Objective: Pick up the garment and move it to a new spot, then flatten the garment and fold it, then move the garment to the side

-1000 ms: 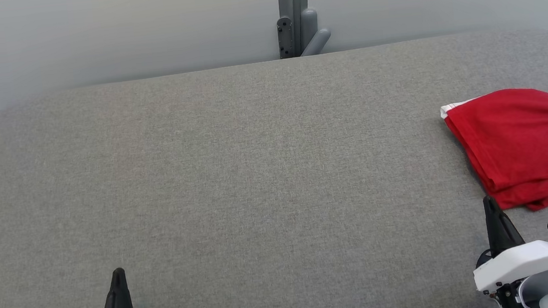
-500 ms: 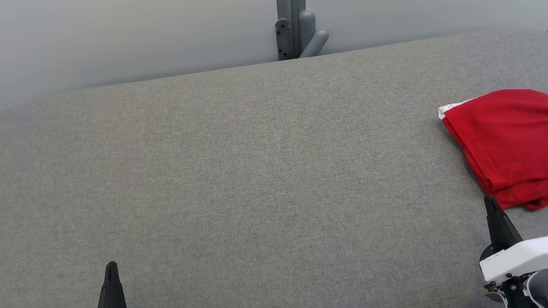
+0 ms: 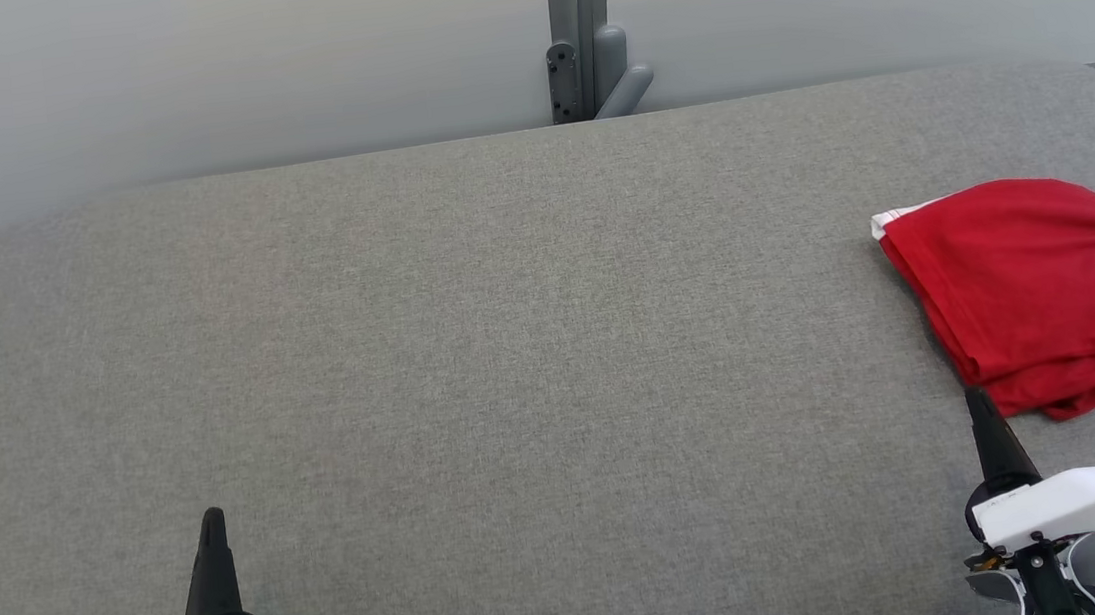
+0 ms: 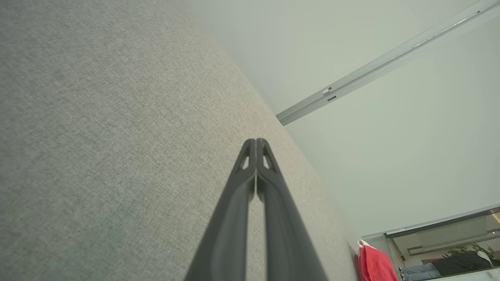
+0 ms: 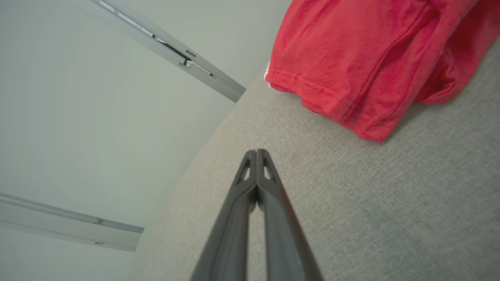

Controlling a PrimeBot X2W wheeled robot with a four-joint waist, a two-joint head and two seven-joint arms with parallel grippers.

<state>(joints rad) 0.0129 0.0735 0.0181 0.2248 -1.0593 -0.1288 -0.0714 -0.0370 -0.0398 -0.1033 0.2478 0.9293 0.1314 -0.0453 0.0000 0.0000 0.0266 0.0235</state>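
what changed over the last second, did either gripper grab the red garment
The left gripper eased forward and left; the right gripper drifted right at the wrist, its tip staying beside the red garment. Nothing grabbed or released: both stay shut, empty. The garment lies unmoved at the right of the table; the slight overall shift is the camera.

Closed left claw [image 4: 256, 141], grey table [image 4: 97, 136], red garment [image 4: 375, 265]

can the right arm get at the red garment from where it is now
Probably yes. The right gripper, shut, sits just short of the near edge of the folded red cloth garment, with bare grey fabric tabletop between them. It would have to open first.
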